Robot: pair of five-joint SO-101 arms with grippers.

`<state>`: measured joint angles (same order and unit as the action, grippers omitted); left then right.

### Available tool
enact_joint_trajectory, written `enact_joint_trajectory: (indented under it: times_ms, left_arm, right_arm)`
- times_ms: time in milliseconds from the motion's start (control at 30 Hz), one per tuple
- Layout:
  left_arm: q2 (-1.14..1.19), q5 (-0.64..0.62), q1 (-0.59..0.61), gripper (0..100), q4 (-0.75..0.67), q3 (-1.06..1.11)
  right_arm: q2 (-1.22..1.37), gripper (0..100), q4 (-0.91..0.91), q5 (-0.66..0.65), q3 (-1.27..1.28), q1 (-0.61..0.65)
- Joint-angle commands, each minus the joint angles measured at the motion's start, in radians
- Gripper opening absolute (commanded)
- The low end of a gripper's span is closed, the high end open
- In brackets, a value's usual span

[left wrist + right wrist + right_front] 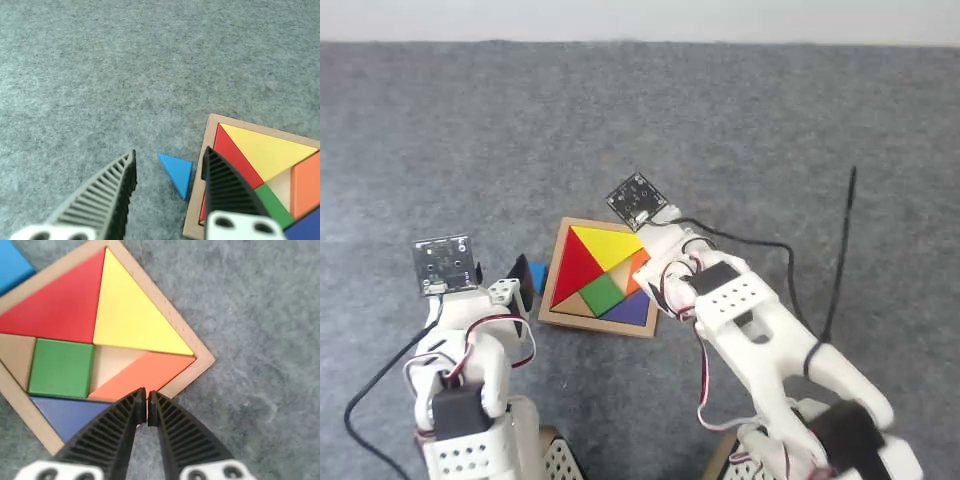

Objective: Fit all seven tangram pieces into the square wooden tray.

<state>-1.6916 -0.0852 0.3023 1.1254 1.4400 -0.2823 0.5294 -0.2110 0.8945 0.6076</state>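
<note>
The square wooden tray (557,305) lies mid-table. It holds a red triangle (60,305), a yellow triangle (130,315), a green square (61,367), an orange piece (145,375), an indigo triangle (70,412) and a tan triangle. One triangular gap shows bare wood. A light blue triangle (177,172) lies on the felt just outside the tray's left rim (250,126). My left gripper (170,151) is open and stands astride it, one finger over the tray's edge. My right gripper (146,394) is shut and empty, with its tips over the orange piece's outer edge near the right rim.
Grey felt covers the whole table (770,130). A black cable (840,250) rises to the right of the right arm. Both arm bases stand at the near edge. Open felt lies beyond and to either side of the tray.
</note>
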Motion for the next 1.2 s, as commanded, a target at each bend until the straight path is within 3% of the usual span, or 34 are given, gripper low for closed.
enact_joint_trajectory:
  times_ms: [0, 333, 800, 967, 1167]
  left_arm:
    - [-0.011, -0.012, 0.002, 21, -0.026, -0.004]
    - [0.078, -0.012, 0.005, 21, -0.057, -0.033]
    - [1.281, 0.025, 0.009, 24, -0.144, -0.533]
    - [1.53, 0.029, 0.011, 26, -0.138, -0.7]
    - [1.656, 0.094, 0.005, 26, -0.103, -0.791]
  right_arm:
    - [0.039, 0.7, -0.036, -0.008, -0.02, -0.01]
    - [-0.065, 0.7, 0.074, -0.003, -0.017, -0.193]
    - [-0.076, 0.7, 0.071, -0.009, 0.046, -0.24]
    - [-0.076, 0.7, 0.07, -0.011, 0.046, -0.24]
    - [-0.076, 0.7, 0.067, -0.011, 0.046, -0.24]
